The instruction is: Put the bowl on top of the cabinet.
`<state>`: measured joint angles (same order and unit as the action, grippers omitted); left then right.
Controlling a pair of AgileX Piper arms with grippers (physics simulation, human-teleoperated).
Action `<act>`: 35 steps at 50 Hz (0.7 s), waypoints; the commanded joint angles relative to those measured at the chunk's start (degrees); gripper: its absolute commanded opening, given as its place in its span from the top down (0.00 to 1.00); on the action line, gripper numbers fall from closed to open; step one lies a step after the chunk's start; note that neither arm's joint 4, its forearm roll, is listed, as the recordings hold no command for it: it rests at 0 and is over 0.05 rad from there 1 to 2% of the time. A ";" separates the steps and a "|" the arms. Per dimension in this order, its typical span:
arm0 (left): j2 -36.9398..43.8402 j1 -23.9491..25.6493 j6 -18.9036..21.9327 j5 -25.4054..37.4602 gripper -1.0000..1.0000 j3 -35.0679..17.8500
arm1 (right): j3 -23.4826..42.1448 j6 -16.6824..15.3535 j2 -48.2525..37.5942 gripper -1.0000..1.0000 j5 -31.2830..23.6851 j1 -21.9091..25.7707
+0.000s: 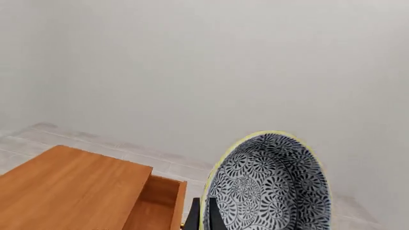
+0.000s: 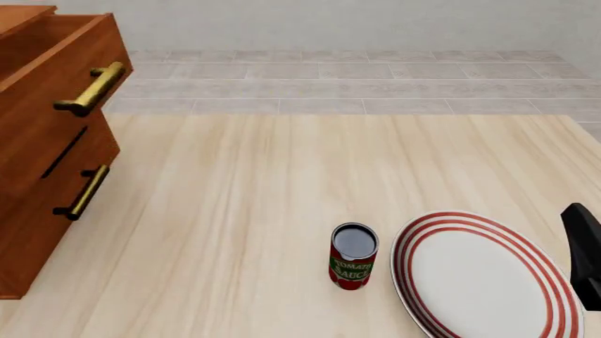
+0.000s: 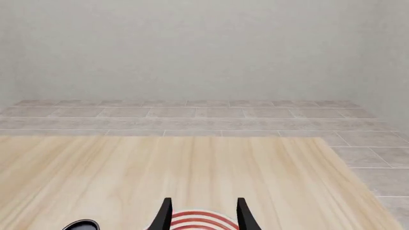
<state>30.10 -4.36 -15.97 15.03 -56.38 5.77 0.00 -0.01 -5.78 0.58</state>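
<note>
The cabinet point(image 2: 52, 134) fills the 9 to 11 o'clock edge of the front view, reddish-brown with two brass bar handles point(image 2: 92, 88), its top drawer pulled out. In the left wrist view its flat top point(image 1: 64, 189) and the open drawer point(image 1: 156, 203) lie below the camera.

The bowl point(image 1: 268, 184) shows only in the left wrist view, tipped on edge with its dark floral inside facing the camera and its pale yellow rim uppermost. The left claw point(image 1: 204, 215) is clamped on that rim, one dark finger point(image 1: 216, 214) inside the bowl and the other outside. The bowl hangs in the air beside the open drawer (the front view shows neither it nor the left arm).

On the pale wooden counter point(image 2: 235, 211), a tomato sauce can point(image 2: 353, 256) stands upright at about 6 o'clock, just beside a white plate with red rings point(image 2: 483, 282) at 5 o'clock.

The right claw point(image 3: 202, 215) hovers over the plate's rim with its fingers point(image 3: 164, 215) apart, holding nothing. A piece of the right arm point(image 2: 584, 257) shows at 4 o'clock.
</note>
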 commanded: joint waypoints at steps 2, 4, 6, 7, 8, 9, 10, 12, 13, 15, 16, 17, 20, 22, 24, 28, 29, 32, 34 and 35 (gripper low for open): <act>2.25 -11.59 -6.07 -1.67 1.00 -0.86 | 0.00 -0.01 0.00 0.00 0.00 0.01; 2.59 -12.71 -7.12 -2.01 1.00 -0.93 | 0.00 0.00 0.00 0.00 0.00 0.00; 2.37 -13.88 -7.89 -2.19 1.00 -0.95 | 0.00 -0.01 0.00 0.00 0.01 -0.01; 2.76 -14.77 -8.87 -2.03 1.00 -0.90 | 0.00 0.00 0.00 0.00 0.00 0.01; 2.93 -15.45 -9.71 -2.08 1.00 -0.93 | 0.00 0.01 0.00 0.00 0.00 0.00; 2.88 -17.26 -11.37 -2.75 1.00 -0.64 | 0.00 0.01 0.00 0.00 0.01 0.00; 3.43 -17.64 -11.41 -2.42 1.00 -1.06 | 0.00 0.01 0.00 0.00 0.00 0.00; 3.98 -19.19 -13.31 -2.76 1.00 -0.83 | 0.00 -0.01 0.00 0.00 0.02 0.02; 3.98 -19.19 -13.31 -2.77 1.00 -0.83 | 0.00 -0.01 0.00 0.00 0.02 0.02; 3.98 -20.39 -14.64 -2.77 1.00 -1.24 | 0.00 0.00 0.00 0.00 0.01 0.01; 4.06 -20.35 -14.67 -2.59 1.00 -1.45 | 0.00 0.01 0.00 0.00 0.01 0.01; 4.29 -21.49 -15.68 -2.67 1.00 -1.25 | 0.00 0.02 0.00 0.00 0.00 0.02; 4.54 -21.71 -15.76 -2.70 1.00 -1.45 | 0.00 0.01 0.00 0.00 0.01 0.00; 4.97 -22.36 -16.49 -2.70 1.00 -1.39 | 0.00 0.00 0.00 0.00 -0.01 0.01; 5.44 -21.89 -16.63 -2.26 1.00 -1.38 | 0.00 0.00 0.00 0.00 0.00 -0.01; 6.00 -22.38 -17.20 -2.31 1.00 -1.28 | 0.00 0.00 0.00 0.00 0.00 0.00; 6.40 -22.60 -17.69 -2.25 1.00 -1.25 | 0.00 -0.01 0.00 0.00 0.00 0.00; 7.69 -22.91 -19.00 -1.98 1.00 -1.07 | 0.00 0.01 0.00 0.00 0.00 0.00; 8.60 -22.71 -20.02 -1.47 1.00 -0.94 | 0.00 0.00 0.00 0.00 0.01 0.00; 9.38 -22.33 -20.67 -1.14 1.00 -0.92 | 0.00 0.00 0.00 0.00 0.00 0.00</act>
<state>36.36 -25.65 -33.19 13.08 -57.20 5.77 0.00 -0.01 -5.78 0.58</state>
